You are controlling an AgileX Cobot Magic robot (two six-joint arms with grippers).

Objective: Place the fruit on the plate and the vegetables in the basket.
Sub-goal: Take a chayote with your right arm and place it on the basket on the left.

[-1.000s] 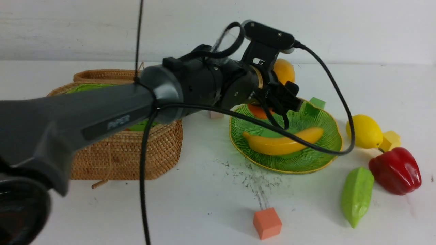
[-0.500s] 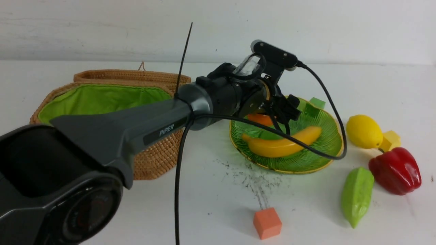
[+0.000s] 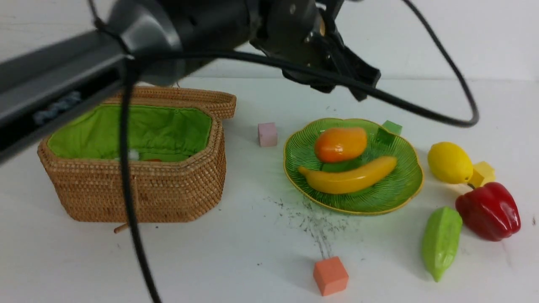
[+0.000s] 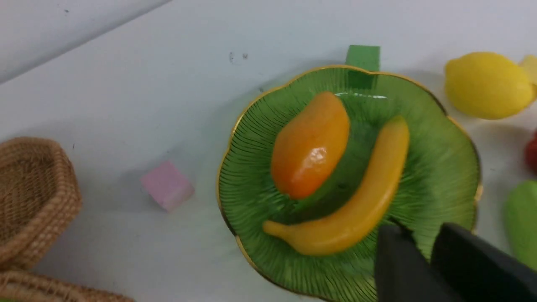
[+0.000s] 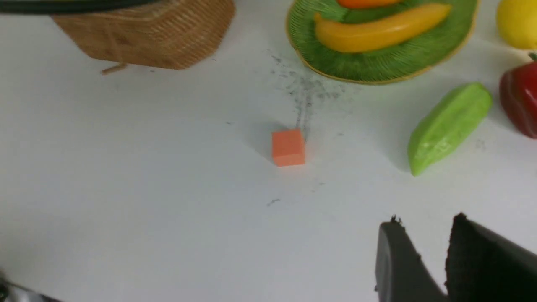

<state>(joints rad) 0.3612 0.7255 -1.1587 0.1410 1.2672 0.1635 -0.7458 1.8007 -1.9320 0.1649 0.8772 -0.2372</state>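
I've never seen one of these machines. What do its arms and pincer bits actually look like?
The left arm is a thick rounded tube, grey turning black, with loose black cable looping around it. No lettering is readable. The left end effector and right end effector each finish in two flat black fingers, the right one's rough-surfaced.

Holds left arm high, stretched from 9 o'clock toward 1 o'clock, left gripper pointing down, jaws almost touching, empty. Holds right gripper angled down, jaws slightly apart, empty.
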